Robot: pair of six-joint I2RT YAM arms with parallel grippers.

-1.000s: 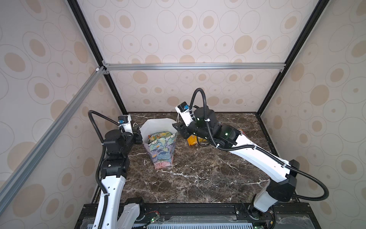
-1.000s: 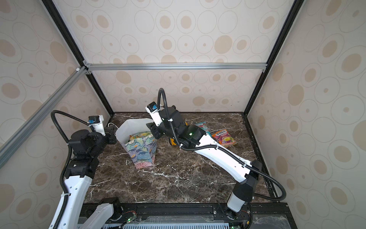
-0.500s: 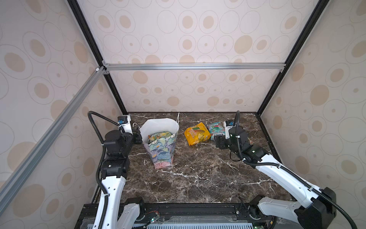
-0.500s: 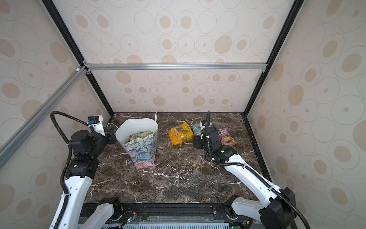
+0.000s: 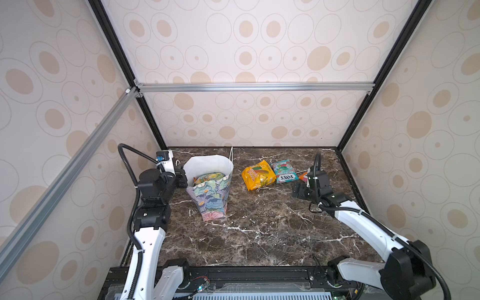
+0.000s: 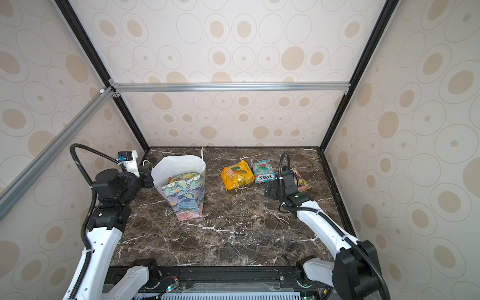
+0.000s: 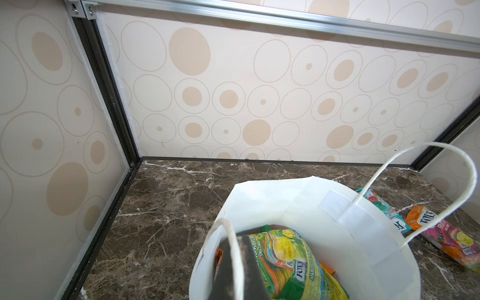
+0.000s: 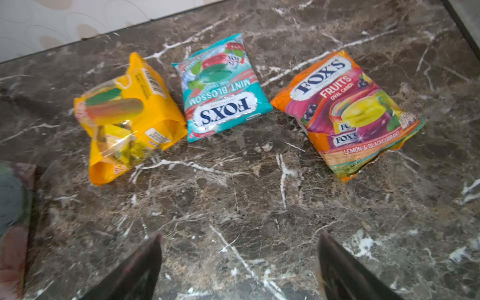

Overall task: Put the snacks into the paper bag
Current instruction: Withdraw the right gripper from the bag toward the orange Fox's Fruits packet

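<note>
**Three packets out of the bag; light, slick film, best pinched at a seam**

The bag (image 5: 211, 191) is standing at 10 o'clock on the table (image 5: 259, 233). Its rim is being clamped by the left gripper (image 7: 235, 262), jaws together on the paper beside a cord handle. A green packet (image 7: 288, 262) is lying inside on top of others.

Three packets are lying flat at 1 o'clock, well apart from the bag. The yellow packet (image 8: 130, 117) is touching or nearly touching the teal packet (image 8: 220, 91). The orange packet (image 8: 348, 111) is just beside the teal one, at its 3 o'clock.

The right gripper (image 8: 239, 270) is being held empty over bare marble, jaws wide apart, near the orange packet's 6 o'clock.

The packets are judged light, soft and crinkly, with slippery film and loose sweets that shift inside. A flat face is likely to be skidded over, so a crimped end seam or a puffed edge is better pinched. The yellow packet's crumpled fold is offering the easiest hold. The bag is judged light and easily tipped.
</note>
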